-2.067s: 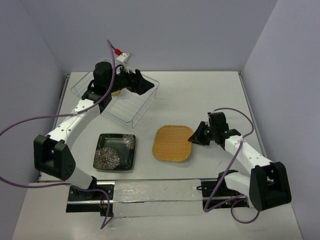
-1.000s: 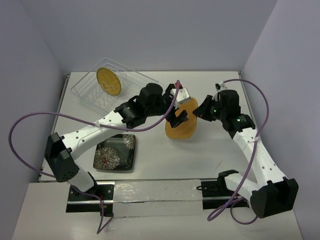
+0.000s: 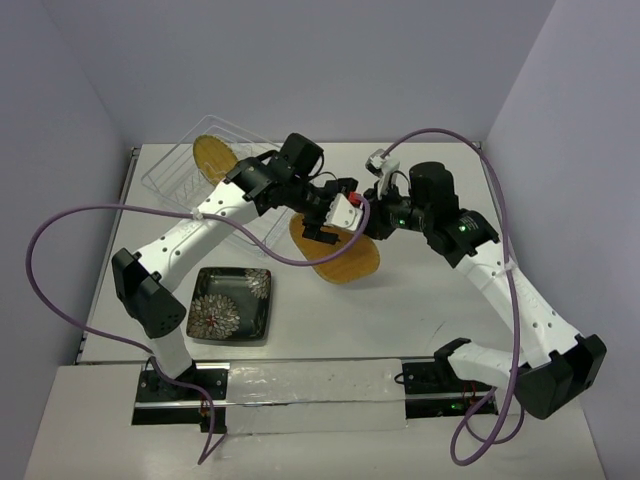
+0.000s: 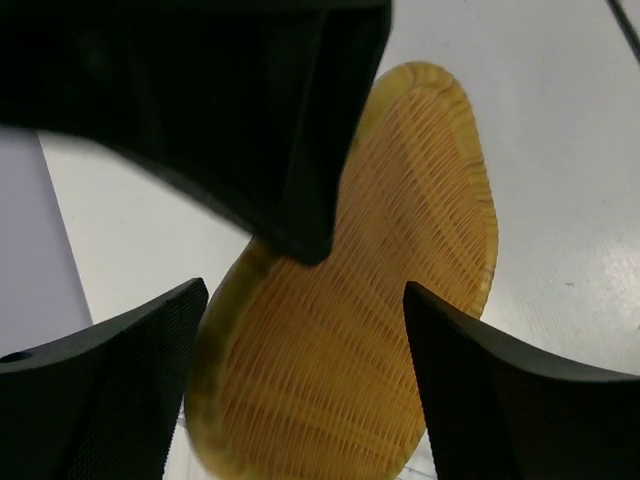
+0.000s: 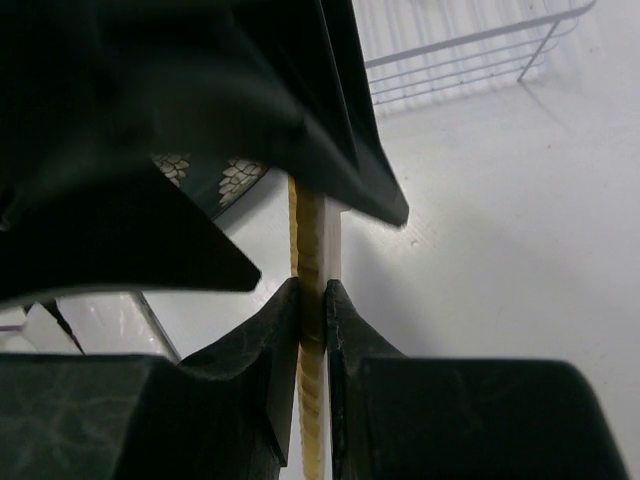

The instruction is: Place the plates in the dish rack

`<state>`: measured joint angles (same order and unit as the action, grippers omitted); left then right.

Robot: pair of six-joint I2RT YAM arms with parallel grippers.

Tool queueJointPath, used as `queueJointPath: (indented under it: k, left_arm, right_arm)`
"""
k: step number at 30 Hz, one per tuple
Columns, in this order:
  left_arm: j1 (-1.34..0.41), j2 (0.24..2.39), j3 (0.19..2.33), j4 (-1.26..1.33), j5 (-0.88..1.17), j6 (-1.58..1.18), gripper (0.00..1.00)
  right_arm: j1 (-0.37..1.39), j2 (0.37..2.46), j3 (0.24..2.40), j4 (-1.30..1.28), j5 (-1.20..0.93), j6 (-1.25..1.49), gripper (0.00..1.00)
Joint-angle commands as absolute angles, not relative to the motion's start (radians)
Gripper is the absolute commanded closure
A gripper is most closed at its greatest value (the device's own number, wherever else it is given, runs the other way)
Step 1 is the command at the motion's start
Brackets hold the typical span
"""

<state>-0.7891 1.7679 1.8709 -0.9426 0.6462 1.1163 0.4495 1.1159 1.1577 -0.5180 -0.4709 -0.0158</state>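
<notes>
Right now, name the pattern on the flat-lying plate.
White flowers on black plate; top view best.

Your left pincer (image 4: 305, 290) gapes wide, its arm stretched toward centre. Your right pincer (image 5: 312, 290) is pinched tight, facing it.

Place: a robot lab test cell.
Enclosure: bare lavender-grey walls (image 3: 350, 70) box in a plain white worktop (image 3: 430, 320) on three sides.
Rig: a left arm (image 3: 190, 235) and a right arm (image 3: 520, 310) stand on a mounting rail (image 3: 310, 388) at the near edge.
Wiring: purple cables (image 3: 437, 130) loop exposed.
Props: kitchenware, a dish rack (image 3: 165, 180) and an orange plate (image 3: 345, 262).
</notes>
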Motion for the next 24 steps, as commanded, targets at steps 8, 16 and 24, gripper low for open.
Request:
queueJointPath:
  k: [8,16,24]
  left_arm:
    - [-0.833,1.758,1.867,-0.991,0.495,1.177,0.95]
    - [-0.826,1.732,1.848,-0.905,0.465,1.135,1.00]
    - [-0.680,1.705,1.885,-0.795,0.535,1.183,1.00]
  right_arm:
    - [0.498,1.126,1.296,-0.551,-0.395,-0.128,1.00]
    - [0.503,1.113,1.313,-0.560,-0.335,-0.125,1.00]
    - [0.503,1.007,1.327,-0.558,-0.300,-0.123,0.27]
